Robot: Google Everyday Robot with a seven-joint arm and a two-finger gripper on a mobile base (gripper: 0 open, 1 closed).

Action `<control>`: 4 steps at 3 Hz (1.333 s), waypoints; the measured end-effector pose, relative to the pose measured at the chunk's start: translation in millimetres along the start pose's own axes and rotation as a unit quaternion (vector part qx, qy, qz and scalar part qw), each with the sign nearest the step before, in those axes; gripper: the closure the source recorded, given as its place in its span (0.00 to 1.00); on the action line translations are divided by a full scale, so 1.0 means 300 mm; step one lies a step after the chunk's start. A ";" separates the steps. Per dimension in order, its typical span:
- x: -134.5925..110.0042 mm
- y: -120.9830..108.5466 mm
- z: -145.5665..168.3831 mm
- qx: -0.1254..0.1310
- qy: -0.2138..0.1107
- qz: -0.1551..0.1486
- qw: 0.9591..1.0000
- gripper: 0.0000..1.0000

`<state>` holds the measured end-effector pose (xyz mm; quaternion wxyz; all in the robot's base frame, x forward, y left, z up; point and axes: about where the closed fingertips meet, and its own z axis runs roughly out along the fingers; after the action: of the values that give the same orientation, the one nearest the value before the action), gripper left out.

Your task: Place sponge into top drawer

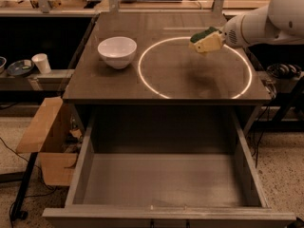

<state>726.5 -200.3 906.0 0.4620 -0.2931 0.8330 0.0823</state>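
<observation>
The sponge (204, 38), yellow foam with a dark green top, hangs in the air above the right half of the dark table (118, 84). My gripper (213, 39) is shut on it, coming in from the right on a white arm (266, 20). A faint shadow lies on the tabletop below the sponge. The top drawer (166, 184) is pulled fully open below the table's front edge, a wide grey tray with nothing in it.
A white bowl (117, 51) stands on the table's left side. A bright light ring (147, 80) marks the tabletop. A cardboard box (45, 137) sits on the floor left of the drawer. A side shelf holds a white cup (42, 63) and a dish (19, 68).
</observation>
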 end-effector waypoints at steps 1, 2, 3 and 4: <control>0.031 0.014 -0.044 -0.006 0.003 0.002 1.000 1.00; 0.062 0.050 -0.095 -0.026 0.003 0.000 1.000 1.00; 0.092 0.105 -0.128 -0.073 0.013 -0.007 0.997 1.00; 0.092 0.105 -0.128 -0.074 0.013 -0.007 0.997 1.00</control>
<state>669.9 -201.5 900.8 0.4289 -0.3329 0.8286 0.1364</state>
